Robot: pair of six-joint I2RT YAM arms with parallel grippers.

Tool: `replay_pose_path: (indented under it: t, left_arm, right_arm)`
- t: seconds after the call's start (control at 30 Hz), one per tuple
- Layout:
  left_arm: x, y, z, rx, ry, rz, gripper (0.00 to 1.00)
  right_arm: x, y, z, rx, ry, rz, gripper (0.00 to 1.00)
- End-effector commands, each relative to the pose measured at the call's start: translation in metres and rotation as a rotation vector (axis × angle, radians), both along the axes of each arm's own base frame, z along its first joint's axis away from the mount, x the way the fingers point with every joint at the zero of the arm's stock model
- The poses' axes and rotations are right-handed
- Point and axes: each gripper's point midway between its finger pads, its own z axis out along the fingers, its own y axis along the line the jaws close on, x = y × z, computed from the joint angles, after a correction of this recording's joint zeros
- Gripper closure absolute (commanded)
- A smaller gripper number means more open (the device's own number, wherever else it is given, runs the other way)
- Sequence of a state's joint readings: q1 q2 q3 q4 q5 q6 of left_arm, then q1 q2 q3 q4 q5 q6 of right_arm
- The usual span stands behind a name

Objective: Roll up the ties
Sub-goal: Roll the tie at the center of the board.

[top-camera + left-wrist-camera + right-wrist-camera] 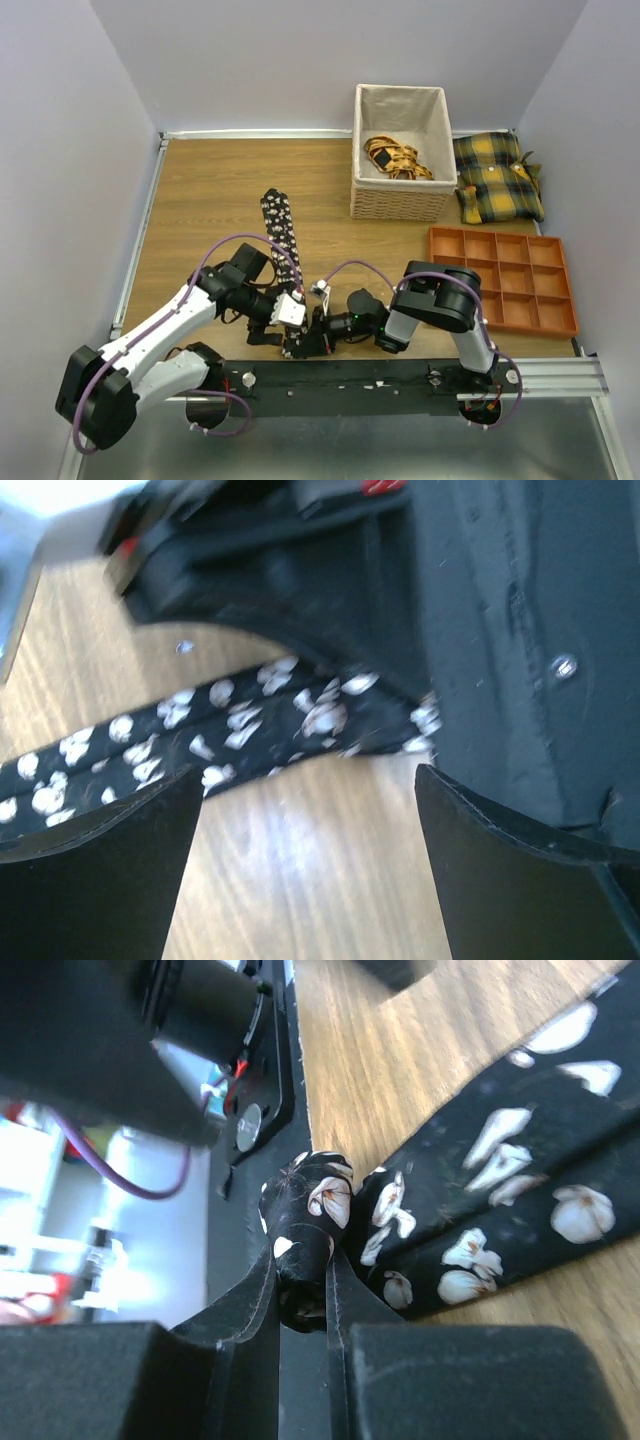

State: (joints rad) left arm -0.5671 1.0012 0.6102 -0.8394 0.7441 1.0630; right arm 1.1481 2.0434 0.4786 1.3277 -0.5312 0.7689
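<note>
**Rolling barely begun: one end pinched, the strip left to wind**

One black flowered tie (280,225) lies on the wooden worktop (220,190), running from the far middle back toward the arms. Nearly all of it is flat and unrolled. Its near end is at the near edge of the worktop, where both arms meet.

The right gripper (302,1300) is closed narrow on that near end. In the right wrist view the fabric bunches into a small tight knob between the fingers, which looks like the first turn of a coil and no more. The left gripper (308,870) is spread wide and holds nothing. It hovers just above the tie beside the right arm, with the strip crossing between its fingers, and I cannot tell whether they touch it.

By my judgement the task is at its start. The end is secured, but the whole strip has yet to be wound up. No finished coil shows on the worktop. The wicker basket (372,205) at the far right holds yellow patterned fabric, and I cannot tell what it is.
</note>
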Motion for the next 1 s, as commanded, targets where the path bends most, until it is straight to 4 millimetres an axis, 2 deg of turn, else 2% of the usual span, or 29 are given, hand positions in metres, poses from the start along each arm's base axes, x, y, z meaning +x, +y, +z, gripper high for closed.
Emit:
replay_pose_path:
  t: [0.0, 0.13, 0.33, 0.47, 0.6, 0.73, 0.77, 0.83, 0.97]
  left_arm:
    - [0.002, -0.011, 0.005, -0.008, -0.031, 0.100, 0.02]
    - [-0.015, -0.010, -0.007, 0.046, -0.080, 0.025, 0.02]
    - [-0.024, -0.011, -0.028, 0.177, -0.044, 0.022, 0.02]
    - [-0.018, -0.022, -0.028, 0.221, -0.013, 0.087, 0.03]
    - [-0.026, -0.027, -0.030, 0.255, 0.010, 0.081, 0.09]
    - [-0.026, -0.032, -0.028, 0.241, 0.004, 0.084, 0.10]
    - [-0.027, -0.033, -0.029, 0.246, 0.007, 0.079, 0.11]
    - [-0.031, -0.030, -0.033, 0.267, 0.010, 0.063, 0.14]
    - [-0.030, -0.027, -0.039, 0.285, 0.005, 0.069, 0.16]
  right_arm:
    - [0.000, -0.012, -0.013, -0.061, 0.201, -0.043, 0.91]
    - [0.008, -0.016, -0.023, -0.124, 0.257, -0.091, 0.91]
    - [0.018, -0.018, -0.029, -0.165, 0.342, -0.166, 0.91]
    - [0.021, -0.015, -0.031, -0.179, 0.369, -0.176, 0.91]
    - [0.027, -0.016, -0.033, -0.181, 0.399, -0.213, 0.91]
    - [0.032, -0.019, -0.033, -0.187, 0.465, -0.256, 0.91]
    - [0.032, -0.022, -0.037, -0.193, 0.478, -0.266, 0.91]
    - [0.035, -0.021, -0.029, -0.150, 0.504, -0.269, 0.91]
    - [0.036, -0.023, -0.034, -0.154, 0.540, -0.285, 0.91]
